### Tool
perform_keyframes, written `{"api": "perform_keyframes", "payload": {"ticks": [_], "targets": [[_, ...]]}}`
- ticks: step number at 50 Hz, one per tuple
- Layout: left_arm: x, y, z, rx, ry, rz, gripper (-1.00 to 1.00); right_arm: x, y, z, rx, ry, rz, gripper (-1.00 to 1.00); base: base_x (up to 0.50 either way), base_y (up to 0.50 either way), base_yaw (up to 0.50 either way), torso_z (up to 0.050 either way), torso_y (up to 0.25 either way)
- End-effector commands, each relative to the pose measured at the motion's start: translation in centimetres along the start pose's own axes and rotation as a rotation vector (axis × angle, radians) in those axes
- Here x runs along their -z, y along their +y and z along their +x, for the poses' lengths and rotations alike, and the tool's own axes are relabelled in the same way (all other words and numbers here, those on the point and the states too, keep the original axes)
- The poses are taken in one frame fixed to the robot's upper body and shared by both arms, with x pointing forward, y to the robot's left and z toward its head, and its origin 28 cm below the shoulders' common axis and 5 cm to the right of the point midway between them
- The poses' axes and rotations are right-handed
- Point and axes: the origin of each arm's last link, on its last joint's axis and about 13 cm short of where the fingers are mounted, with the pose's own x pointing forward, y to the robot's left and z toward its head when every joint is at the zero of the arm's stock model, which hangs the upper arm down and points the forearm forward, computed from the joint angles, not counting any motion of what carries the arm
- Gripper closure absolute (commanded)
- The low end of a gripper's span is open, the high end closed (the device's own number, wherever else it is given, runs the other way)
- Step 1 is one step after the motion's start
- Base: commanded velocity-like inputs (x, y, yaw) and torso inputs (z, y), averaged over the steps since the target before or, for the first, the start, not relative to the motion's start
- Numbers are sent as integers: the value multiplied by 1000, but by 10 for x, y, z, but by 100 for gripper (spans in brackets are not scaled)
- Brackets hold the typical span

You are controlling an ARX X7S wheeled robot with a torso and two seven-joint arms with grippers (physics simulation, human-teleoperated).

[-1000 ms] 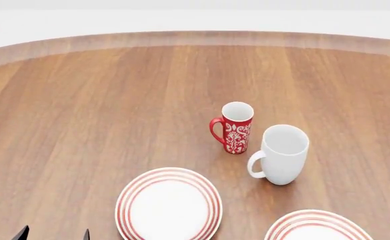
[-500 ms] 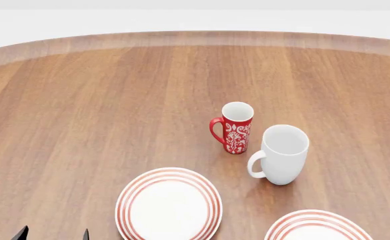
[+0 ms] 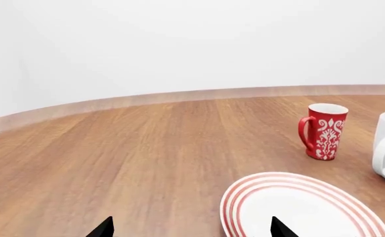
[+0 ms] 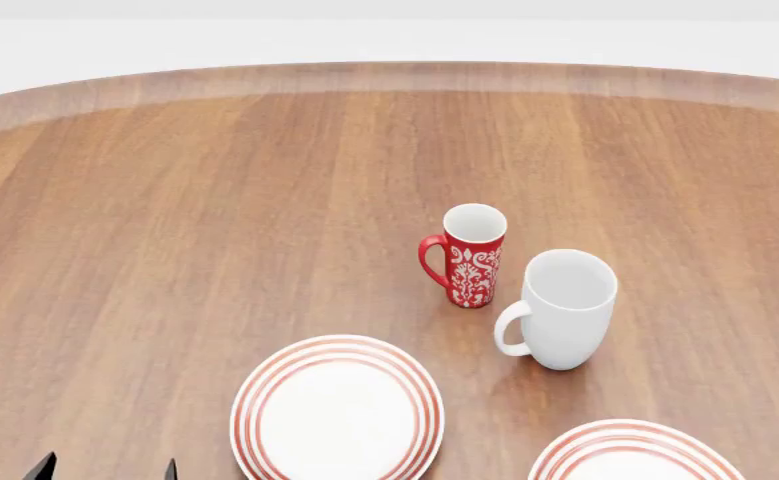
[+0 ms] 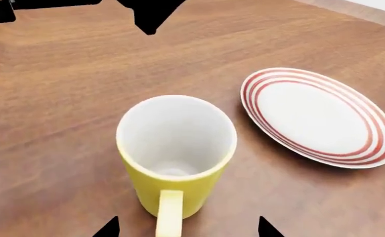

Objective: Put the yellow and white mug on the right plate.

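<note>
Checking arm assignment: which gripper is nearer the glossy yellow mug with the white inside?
Right. The yellow mug stands upright between the right gripper fingers; the left gripper faces other mugs, no yellow one in view.

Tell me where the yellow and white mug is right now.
Only the right wrist view shows the yellow and white mug: upright on the wooden table, close before the right tool, beside a red-ringed plate without touching it. The head view misses it.

Yellow mug (image 5: 176, 163), red-ringed white plate (image 5: 318, 116)
</note>
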Motion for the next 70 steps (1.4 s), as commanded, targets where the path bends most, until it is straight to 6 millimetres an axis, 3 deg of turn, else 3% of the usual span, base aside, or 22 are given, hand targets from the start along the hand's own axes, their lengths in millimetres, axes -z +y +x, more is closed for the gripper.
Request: {"api": "perform_keyframes", "payload": {"ticks": [1, 37, 49, 50, 70], "targets": [[1, 0, 0, 0, 4, 2, -100, 4, -1, 8, -15, 10, 2, -100, 0, 0, 0, 0, 0], [2, 0, 1, 0, 5, 0, -100, 29, 3, 31, -68, 70, 29, -100, 0, 0, 0, 0, 0], [2, 0, 1, 1, 5, 0, -100, 27, 1, 39, -81, 66, 8, -100, 0, 0, 0, 0, 0], [2, 0, 1, 1, 5, -1, -100, 27, 1, 39, -79, 66, 6, 100, 0, 0, 0, 0, 0], [2, 0, 1, 2, 4, 1, -100, 28, 1, 37, -47, 65, 5, 100, 0, 0, 0, 0, 0]]}}
